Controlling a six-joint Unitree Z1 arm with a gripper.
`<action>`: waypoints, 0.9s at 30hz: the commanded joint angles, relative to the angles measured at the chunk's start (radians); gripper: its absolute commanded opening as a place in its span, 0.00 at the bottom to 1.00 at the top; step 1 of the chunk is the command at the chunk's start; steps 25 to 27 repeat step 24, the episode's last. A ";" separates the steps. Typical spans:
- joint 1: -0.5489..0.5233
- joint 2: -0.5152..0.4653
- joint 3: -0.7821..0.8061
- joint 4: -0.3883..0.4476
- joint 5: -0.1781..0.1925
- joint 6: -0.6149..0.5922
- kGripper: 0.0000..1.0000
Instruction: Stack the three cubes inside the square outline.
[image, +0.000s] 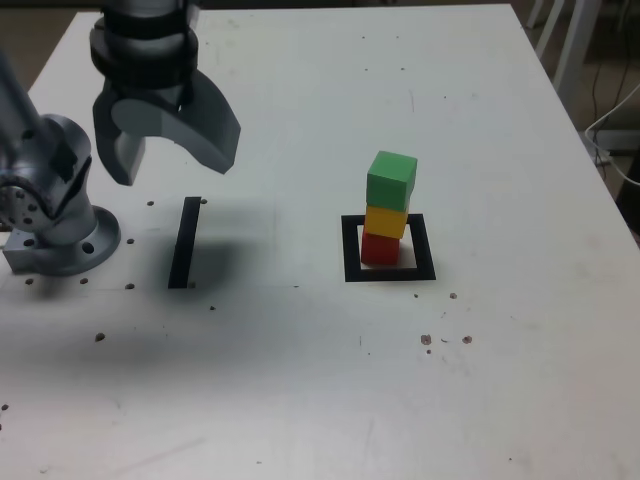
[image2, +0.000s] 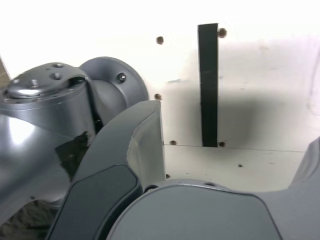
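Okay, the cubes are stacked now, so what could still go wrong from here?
The green cube sits twisted and offset on the yellow cube, so a table bump might topple the stack. The red cube sits close to the square outline on the exterior view's left, so a small nudge could push it onto the border. The open gripper hangs well clear.

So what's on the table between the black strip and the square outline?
Nothing: in the exterior view, only bare white tabletop lies between the black strip and the square outline.
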 joint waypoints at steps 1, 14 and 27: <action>0.005 -0.014 0.042 -0.033 -0.014 -0.002 0.99; 0.026 -0.014 0.162 -0.154 -0.058 0.002 1.00; 0.053 0.005 0.209 -0.204 -0.064 0.014 1.00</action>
